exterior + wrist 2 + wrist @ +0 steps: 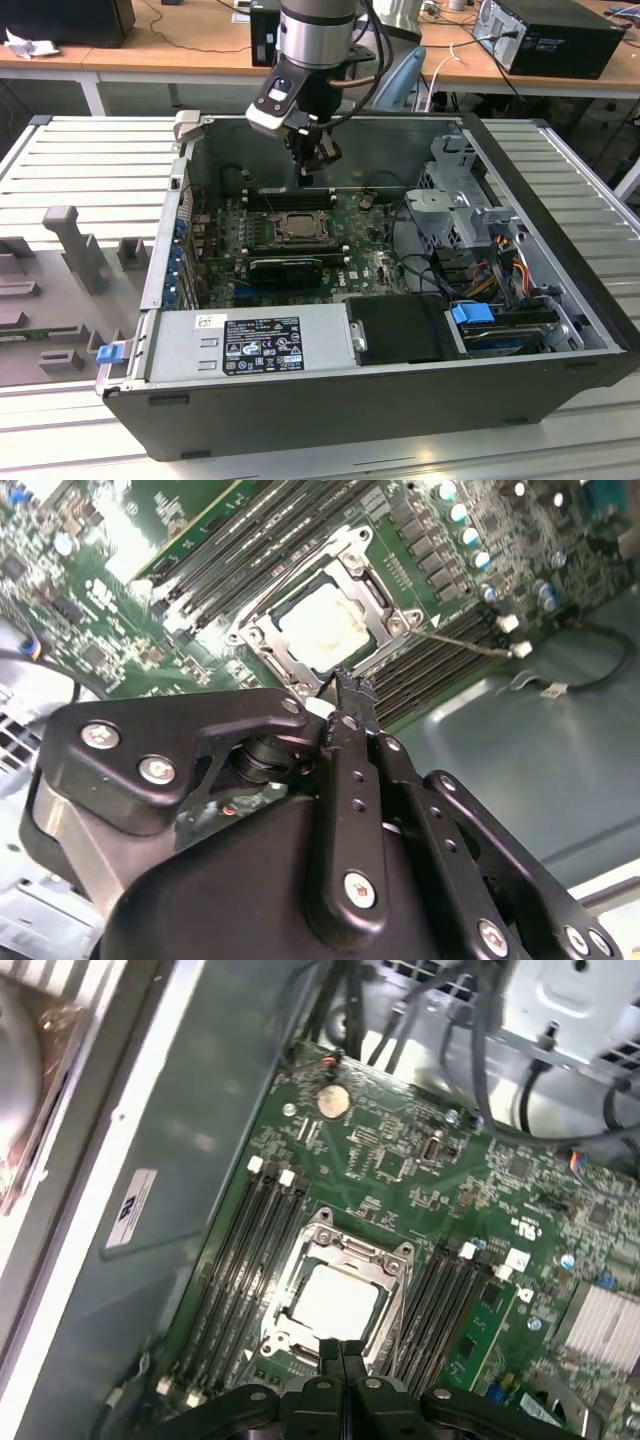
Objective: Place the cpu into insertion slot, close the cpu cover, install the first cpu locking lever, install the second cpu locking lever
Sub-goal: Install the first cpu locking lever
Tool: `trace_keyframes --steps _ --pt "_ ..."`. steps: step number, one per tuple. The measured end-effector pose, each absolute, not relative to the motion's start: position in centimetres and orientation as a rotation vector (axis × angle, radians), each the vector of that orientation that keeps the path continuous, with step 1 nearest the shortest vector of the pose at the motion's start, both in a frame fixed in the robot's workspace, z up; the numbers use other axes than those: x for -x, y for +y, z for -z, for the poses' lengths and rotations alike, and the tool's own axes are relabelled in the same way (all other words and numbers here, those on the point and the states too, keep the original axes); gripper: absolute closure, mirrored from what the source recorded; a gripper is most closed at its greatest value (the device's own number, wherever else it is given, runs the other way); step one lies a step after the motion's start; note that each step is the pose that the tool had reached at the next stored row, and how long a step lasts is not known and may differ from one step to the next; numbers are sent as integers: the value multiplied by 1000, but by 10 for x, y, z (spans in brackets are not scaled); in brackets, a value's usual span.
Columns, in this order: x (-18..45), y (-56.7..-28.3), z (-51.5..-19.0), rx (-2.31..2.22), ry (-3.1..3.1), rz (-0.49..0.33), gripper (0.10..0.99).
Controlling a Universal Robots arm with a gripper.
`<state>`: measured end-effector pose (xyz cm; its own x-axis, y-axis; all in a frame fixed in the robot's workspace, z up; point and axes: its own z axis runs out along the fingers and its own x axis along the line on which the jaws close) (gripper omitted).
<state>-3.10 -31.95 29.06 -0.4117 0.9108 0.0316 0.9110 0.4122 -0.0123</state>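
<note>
Silver-and-black arm [318, 35] ending in an all-black gripper [306, 172].

Above the gripper, the arm's last section is a brushed silver cylinder with a dark band. Just above the gripper sits a pale grey camera housing [272, 103], and black cables [380, 65] loop down toward it. In the second wrist view the gripper's linkage bars [350, 810] are matte black with rounded ends, pinned with bright silver screws [158, 770]. Its slim fingers [352, 695] narrow to ridged tips.

Counted on the board: one cpu [338, 1298], one cpu cover [352, 1250], one coin cell [333, 1100]. One open computer case [400, 400], centre of the exterior view.
</note>
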Motion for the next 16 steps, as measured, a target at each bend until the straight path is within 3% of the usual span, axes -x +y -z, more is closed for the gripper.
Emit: trace_keyframes --steps 16 --pt "31 -320 -289 1353 -2822 25 980"
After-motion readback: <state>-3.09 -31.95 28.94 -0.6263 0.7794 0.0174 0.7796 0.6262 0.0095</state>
